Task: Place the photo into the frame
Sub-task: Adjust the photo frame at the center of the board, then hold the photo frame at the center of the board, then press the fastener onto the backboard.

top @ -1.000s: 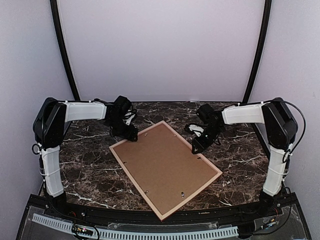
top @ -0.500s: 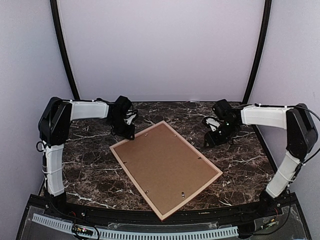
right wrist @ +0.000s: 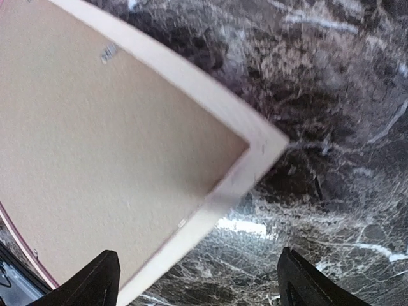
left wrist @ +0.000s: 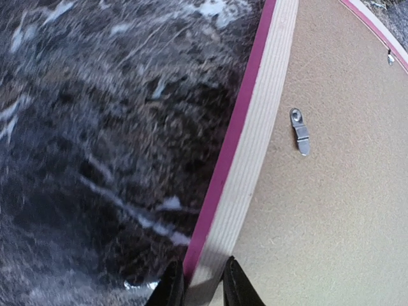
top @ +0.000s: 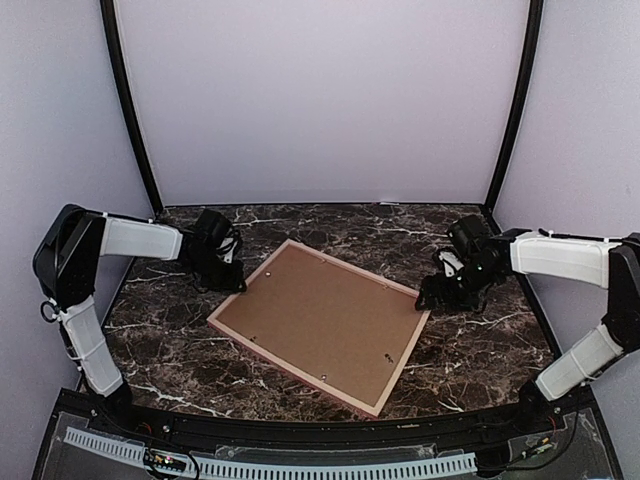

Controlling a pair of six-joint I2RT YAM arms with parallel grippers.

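Fingers of the left claw pinch the frame on the short rail at its left end. One black fingertip sits on the rail's bright pink outer side and the other on its inner side. The left arm reaches in low from the frame's left, its white forearm nearly level over the tabletop of dark marble with white veins.

The frame lies back up on that tabletop, about midway between the two arms and turned at an angle to the near edge. From the left wrist, the back of the rail is pale, finely lined wood. A brown backing board fills the frame inside the rails. A small metal turn clip sits on the board just inside the left rail, and a few more small clips dot the board's edges.

At the frame's right corner hangs the right claw, its two black fingers spread wide. In the wrist view, one finger is over the board side and the other over bare marble, with the rail running between them. That view is blurred, so I cannot tell whether they touch the wood. The right arm stretches in from the frame's right.
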